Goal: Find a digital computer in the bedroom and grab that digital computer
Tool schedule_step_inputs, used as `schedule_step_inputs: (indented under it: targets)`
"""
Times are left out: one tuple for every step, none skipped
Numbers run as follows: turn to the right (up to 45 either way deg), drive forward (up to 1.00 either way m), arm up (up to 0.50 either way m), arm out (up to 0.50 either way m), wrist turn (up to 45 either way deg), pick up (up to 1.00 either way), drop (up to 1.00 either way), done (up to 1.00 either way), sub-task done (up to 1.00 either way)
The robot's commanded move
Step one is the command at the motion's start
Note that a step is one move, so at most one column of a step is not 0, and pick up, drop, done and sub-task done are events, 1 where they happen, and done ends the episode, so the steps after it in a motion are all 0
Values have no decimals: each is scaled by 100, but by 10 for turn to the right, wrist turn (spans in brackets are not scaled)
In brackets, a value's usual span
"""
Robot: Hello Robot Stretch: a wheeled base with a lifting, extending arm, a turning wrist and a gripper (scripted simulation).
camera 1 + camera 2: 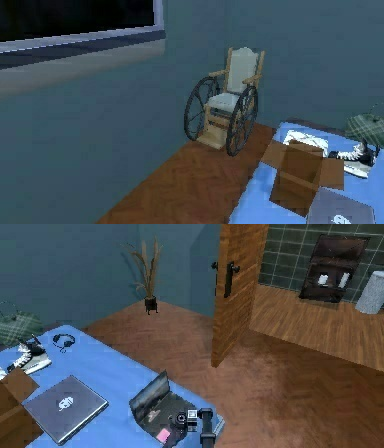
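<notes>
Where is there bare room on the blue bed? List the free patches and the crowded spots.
Free: the blue bed between the headphones and the open laptop, out to its edge. A narrow strip separates the closed laptop from the open one. Crowded: around the dumbbell and by the cardboard box.

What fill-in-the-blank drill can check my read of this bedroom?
The box on the bed is made of ___.
Beside the closed laptop, a second laptop stands ___.
The plant stands in a ___ of the room.
Missing words: cardboard; open; corner.
</notes>
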Motion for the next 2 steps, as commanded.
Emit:
schedule_step_inputs:
  targets:
    - [0, 0, 0, 0, 450, 0, 0, 0, 0]
    - [0, 0, 0, 0, 450, 0, 0, 0, 0]
